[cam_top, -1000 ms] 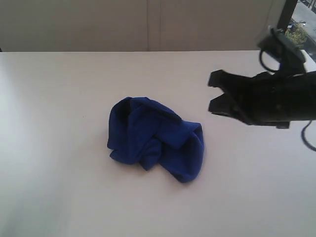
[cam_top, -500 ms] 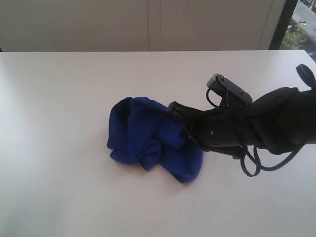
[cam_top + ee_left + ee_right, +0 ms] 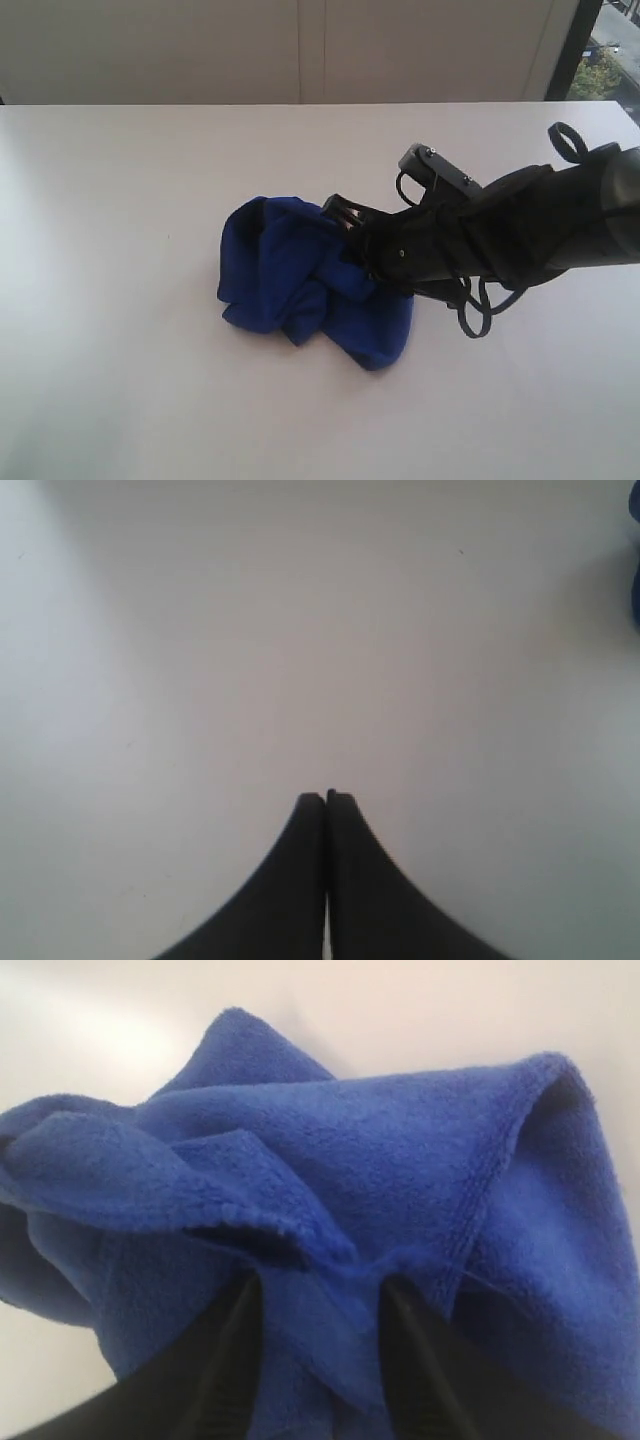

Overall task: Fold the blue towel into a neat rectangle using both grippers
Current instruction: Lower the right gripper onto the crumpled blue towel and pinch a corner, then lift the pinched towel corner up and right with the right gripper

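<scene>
The blue towel [image 3: 290, 265] is lying crumpled in a heap in the middle of the bench [image 3: 120, 380], with bare surface opening wide on every side. Its edges and corners are tucking out of sight under the bunches, and the right hand [image 3: 342, 238] is covering its right side, fingers spread and straddling a raised fold. The left hand [image 3: 326, 798] is hanging clenched over bare bench, well apart, with only a blue sliver showing in its wrist view.
</scene>
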You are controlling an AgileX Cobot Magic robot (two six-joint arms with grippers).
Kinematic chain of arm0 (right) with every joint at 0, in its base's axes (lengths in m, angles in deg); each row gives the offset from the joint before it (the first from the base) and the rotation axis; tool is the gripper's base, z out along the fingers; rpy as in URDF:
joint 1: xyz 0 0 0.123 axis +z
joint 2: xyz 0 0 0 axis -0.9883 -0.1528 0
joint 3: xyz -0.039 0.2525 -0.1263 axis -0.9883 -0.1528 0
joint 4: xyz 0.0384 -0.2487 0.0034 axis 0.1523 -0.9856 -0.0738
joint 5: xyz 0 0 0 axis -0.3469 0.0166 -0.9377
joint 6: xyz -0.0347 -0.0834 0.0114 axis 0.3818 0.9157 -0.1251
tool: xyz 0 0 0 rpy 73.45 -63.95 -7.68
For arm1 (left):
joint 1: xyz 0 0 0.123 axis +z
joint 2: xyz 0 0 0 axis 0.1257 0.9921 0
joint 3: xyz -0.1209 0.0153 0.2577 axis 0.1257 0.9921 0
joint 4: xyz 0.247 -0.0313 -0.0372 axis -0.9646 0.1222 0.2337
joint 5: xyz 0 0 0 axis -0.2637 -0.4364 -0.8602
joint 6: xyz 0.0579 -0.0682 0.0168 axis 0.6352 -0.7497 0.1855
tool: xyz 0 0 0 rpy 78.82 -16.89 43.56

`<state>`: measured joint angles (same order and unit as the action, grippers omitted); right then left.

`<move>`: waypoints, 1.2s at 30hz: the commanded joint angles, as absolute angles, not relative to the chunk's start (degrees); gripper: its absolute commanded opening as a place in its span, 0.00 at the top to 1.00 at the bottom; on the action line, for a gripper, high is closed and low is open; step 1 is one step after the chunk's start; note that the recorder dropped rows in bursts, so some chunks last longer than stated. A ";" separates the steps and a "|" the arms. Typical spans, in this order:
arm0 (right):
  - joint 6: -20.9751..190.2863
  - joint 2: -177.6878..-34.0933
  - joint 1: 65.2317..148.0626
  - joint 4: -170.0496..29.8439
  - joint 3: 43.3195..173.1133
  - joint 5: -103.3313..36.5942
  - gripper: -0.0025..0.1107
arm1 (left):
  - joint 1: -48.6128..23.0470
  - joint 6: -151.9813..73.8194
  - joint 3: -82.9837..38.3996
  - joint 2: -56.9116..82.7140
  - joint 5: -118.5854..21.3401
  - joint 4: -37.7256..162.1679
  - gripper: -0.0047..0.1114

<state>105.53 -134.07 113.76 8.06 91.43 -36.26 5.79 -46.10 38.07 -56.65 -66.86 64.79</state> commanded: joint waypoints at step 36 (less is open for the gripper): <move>141.01 -119.07 113.35 6.13 93.23 -33.37 0.98 | 5.89 -46.10 38.40 -56.91 -66.62 64.98 0.96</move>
